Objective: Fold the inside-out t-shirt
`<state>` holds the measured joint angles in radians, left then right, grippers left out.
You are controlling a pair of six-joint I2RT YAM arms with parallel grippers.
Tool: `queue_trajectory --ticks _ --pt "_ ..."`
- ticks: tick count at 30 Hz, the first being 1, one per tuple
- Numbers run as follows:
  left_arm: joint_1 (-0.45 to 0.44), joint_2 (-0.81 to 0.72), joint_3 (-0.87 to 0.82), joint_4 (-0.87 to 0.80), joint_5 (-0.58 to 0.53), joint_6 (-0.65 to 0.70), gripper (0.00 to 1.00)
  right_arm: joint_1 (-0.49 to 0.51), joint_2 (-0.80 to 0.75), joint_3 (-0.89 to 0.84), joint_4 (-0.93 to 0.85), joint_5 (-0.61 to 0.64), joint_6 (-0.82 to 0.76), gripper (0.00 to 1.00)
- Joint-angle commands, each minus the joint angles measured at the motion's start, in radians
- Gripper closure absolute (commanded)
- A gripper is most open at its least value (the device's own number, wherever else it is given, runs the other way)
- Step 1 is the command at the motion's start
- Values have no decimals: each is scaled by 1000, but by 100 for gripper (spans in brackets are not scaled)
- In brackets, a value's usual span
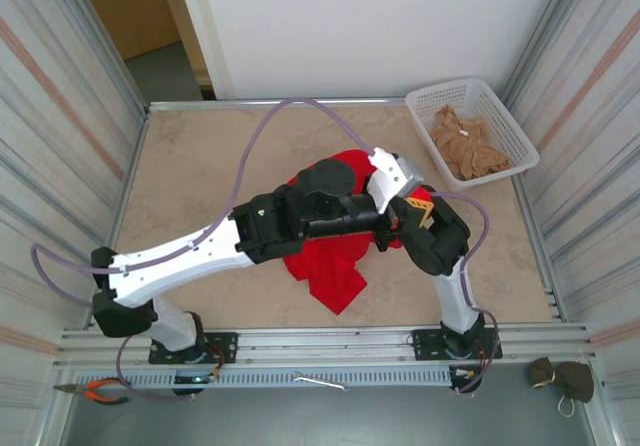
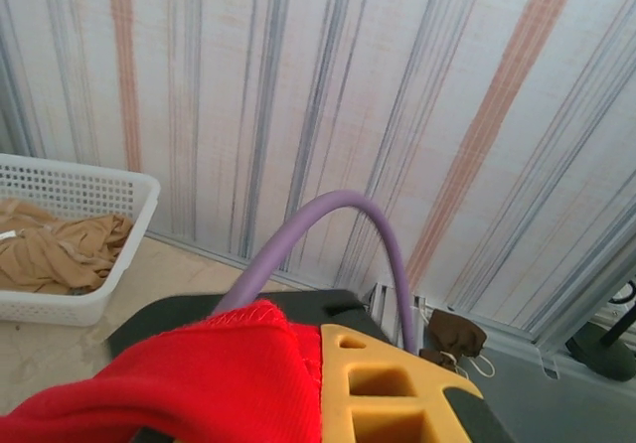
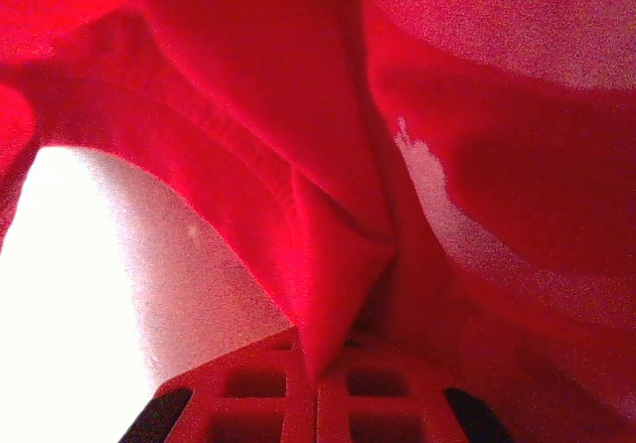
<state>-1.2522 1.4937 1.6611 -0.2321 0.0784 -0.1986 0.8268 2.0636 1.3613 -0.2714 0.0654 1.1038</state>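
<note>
Your bright red cotton t-shirt (image 1: 335,266) lies crumpled in a heap near the middle of the beige marbled desk (image 1: 200,166). Both arms cross over it, and one corner of it trails towards the near edge.

Your right end effector (image 3: 318,408) is clenched on the t-shirt. In the right wrist view a pointed fold of red cloth runs straight down into the seam where the two fingers meet, and red fabric hangs close all around, with a stitched hem curving across it.

Your left end effector (image 2: 323,393) is clenched too. It sits raised and turned towards the striped right-hand wall. A bunch of red cloth with a stitched edge lies over one side of it, right against the yellow finger (image 2: 388,388). That cloth is pinched between its fingers. A purple cable (image 2: 338,215) arches just beyond it.

At the far right corner of the desk stands a white perforated plastic basket (image 1: 520,136) holding a crumpled tan cloth (image 1: 465,141), well apart from the t-shirt. Orange-handled pliers (image 1: 100,393) lie on the rail by the left arm's base.
</note>
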Motion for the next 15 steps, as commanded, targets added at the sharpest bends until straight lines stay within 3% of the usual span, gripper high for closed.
queue_trajectory --ticks 1,4,7,11,15 --pt "60 -78 -67 65 -5 -70 100 -25 -19 -82 87 -136 -113 100" --pt "179 -158 -167 89 -11 -150 100 -41 -97 -90 133 -216 -195 100" --pt "377 -268 -308 94 -44 -253 100 -48 -185 -94 123 -272 -259 100" --pt "733 -388 -563 130 9 -430 100 -57 -303 -110 98 -339 -298 100" --pt "1031 -389 -761 166 92 -533 100 -61 -413 -129 67 -357 -302 100"
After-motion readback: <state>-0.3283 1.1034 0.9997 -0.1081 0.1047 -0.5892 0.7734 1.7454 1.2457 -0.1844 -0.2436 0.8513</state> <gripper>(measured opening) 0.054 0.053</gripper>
